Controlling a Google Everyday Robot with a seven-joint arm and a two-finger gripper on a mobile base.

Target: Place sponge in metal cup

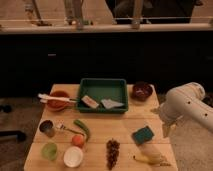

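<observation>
The teal-green sponge [143,135] lies flat on the wooden table [120,127], near its right edge. The metal cup [47,128] stands upright near the table's left edge, far from the sponge. My white arm [186,106] reaches in from the right. The gripper [166,130] hangs off the table's right edge, just right of the sponge and slightly above it, and holds nothing that I can see.
A green tray [104,82] with packets sits at the back middle, a dark red bowl [142,91] to its right, and an orange bowl [59,100] with a white utensil to its left. In front are a green pepper [82,129], a light green cup [49,150], a white bowl [73,156], grapes [113,151] and a banana [150,159].
</observation>
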